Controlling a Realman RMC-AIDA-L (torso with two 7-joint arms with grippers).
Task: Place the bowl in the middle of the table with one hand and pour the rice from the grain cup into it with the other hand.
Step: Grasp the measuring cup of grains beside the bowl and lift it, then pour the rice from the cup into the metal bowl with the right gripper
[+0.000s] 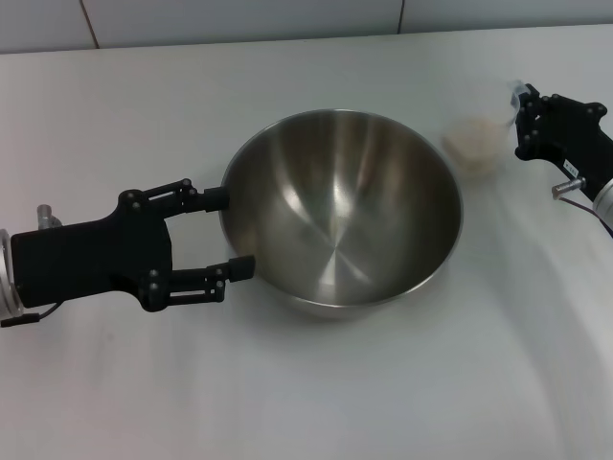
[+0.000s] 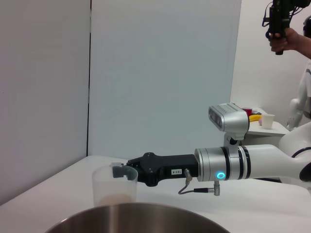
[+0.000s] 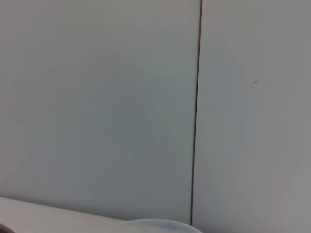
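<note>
- Bowl [image 1: 342, 213] sat upright near the middle of the bench [image 1: 306, 393], shiny inside showing no grains; its rim also showed along the near edge of the left wrist view [image 2: 131, 218].
- Left tool [image 1: 236, 230] lay low over the bench at the bowl's left side, fingers spread apart and released. Far fingertip [image 1: 216, 197] sat at the bowl's outer wall; near fingertip [image 1: 240, 265] sat against the wall lower down. Nothing was clamped between them.
- Grain cup [image 1: 476, 142], clear plastic, stood upright on the bench just to the right of the bowl and a little farther back, apart from the rim. Seen also in the left wrist view [image 2: 114, 187].
- Rice [image 2: 116, 198] formed a pale layer in the bottom of the cup.
- Right tool [image 2: 120, 171] was at the cup's right side, at rim height, a fingertip at the cup's lip. It was clenched on the cup.
- Right wrist view showed a wall, a strip of bench and the cup's clear rim at the bottom edge.
</note>
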